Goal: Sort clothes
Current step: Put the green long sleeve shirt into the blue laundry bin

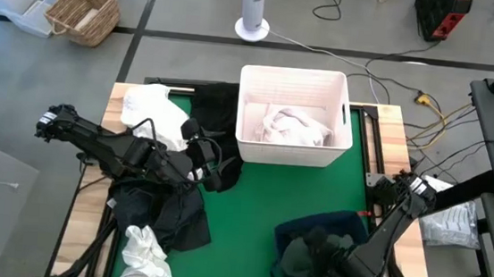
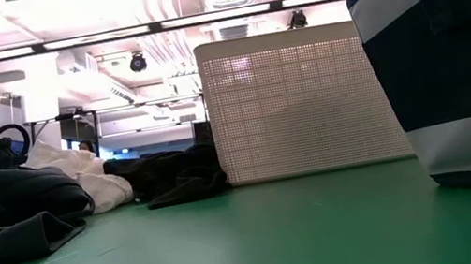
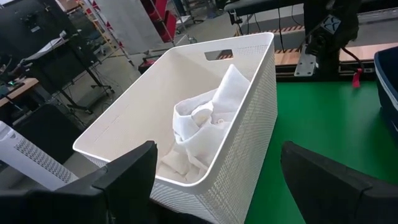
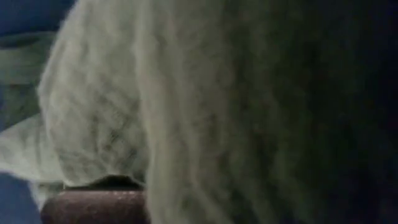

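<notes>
Left gripper (image 1: 199, 157) released at 9 o'clock over dark and white fabric garments (image 1: 155, 211). Right gripper (image 1: 321, 266), clenched on a dark green garment (image 1: 309, 252), sits inside the navy fabric bin (image 1: 374, 228) at 5 o'clock. You risk dragging it out if the jaws don't release.

There are two bins on the green table (image 1: 269, 194): one white bin (image 1: 295, 116) and one dark blue bin (image 1: 331, 249). The white bin holds one bunch of white clothes (image 1: 288, 126). Two more white clothes lie out on the table, one at the back (image 1: 152, 112) and one at the front (image 1: 147, 255). Two dark piles lie there too, one by the white bin (image 1: 214, 109) and one near the front (image 1: 164, 212). Two robot arms reach over the table.
</notes>
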You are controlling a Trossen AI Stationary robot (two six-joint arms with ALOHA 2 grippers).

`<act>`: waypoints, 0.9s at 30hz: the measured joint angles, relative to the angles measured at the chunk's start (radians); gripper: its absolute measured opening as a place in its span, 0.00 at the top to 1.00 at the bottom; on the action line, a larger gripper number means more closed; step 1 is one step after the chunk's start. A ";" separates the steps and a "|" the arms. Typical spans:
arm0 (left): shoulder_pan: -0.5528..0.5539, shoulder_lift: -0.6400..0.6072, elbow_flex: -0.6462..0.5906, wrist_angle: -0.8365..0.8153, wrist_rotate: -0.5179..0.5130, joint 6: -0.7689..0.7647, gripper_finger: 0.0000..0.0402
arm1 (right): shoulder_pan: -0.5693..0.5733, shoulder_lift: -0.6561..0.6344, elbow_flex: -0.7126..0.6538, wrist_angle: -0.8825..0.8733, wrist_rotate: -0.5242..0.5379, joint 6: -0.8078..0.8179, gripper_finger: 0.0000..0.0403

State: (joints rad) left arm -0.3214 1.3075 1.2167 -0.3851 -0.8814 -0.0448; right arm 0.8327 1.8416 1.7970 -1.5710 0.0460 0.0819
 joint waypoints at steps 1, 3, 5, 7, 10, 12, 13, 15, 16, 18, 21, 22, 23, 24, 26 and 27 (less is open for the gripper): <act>0.000 0.000 0.000 0.000 0.000 0.000 0.22 | -0.004 0.000 -0.016 0.000 0.008 0.029 0.97; 0.000 0.000 0.000 0.000 0.000 0.000 0.22 | -0.009 0.000 -0.051 0.001 0.009 0.077 0.97; 0.000 0.000 0.000 0.000 0.000 0.000 0.22 | -0.012 0.000 -0.084 0.001 0.010 0.123 0.97; 0.000 0.000 0.000 0.000 0.000 0.000 0.22 | -0.011 0.000 -0.122 0.004 0.009 0.154 0.97; 0.000 0.000 0.000 0.000 0.000 0.000 0.22 | -0.010 0.000 -0.174 0.023 0.006 0.163 0.97; 0.000 0.000 0.000 0.000 0.000 0.000 0.22 | -0.007 0.000 -0.209 0.055 0.004 0.148 0.97; 0.000 0.000 0.000 0.000 0.000 0.000 0.22 | -0.006 0.000 -0.223 0.078 0.002 0.136 0.97; 0.000 0.000 0.000 0.000 0.000 -0.001 0.22 | -0.006 0.000 -0.251 0.129 0.002 0.119 0.97; 0.000 0.000 0.000 -0.002 0.000 -0.002 0.22 | -0.006 0.000 -0.264 0.161 0.002 0.110 0.97; 0.000 0.000 0.000 -0.008 0.000 -0.004 0.22 | -0.006 0.000 -0.284 0.209 0.000 0.088 0.97; 0.000 0.000 0.000 -0.018 0.000 -0.011 0.22 | -0.006 0.000 -0.302 0.268 -0.001 0.059 0.97; 0.000 0.000 0.000 -0.022 0.000 -0.015 0.22 | -0.006 0.000 -0.309 0.281 -0.001 0.053 0.97; 0.000 0.000 0.000 -0.025 0.000 -0.017 0.22 | -0.006 0.000 -0.314 0.291 -0.001 0.048 0.97; 0.000 0.000 0.000 -0.027 0.000 -0.018 0.22 | -0.006 0.000 -0.320 0.301 -0.001 0.041 0.97; 0.000 0.000 0.000 -0.029 0.000 -0.021 0.22 | -0.006 0.000 -0.331 0.313 -0.001 0.037 0.97; 0.000 0.000 0.000 -0.030 0.000 -0.021 0.22 | -0.006 0.000 -0.336 0.313 -0.001 0.037 0.96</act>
State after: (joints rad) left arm -0.3214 1.3075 1.2167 -0.4154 -0.8814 -0.0658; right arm 0.8265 1.8412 1.4613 -1.2579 0.0448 0.1185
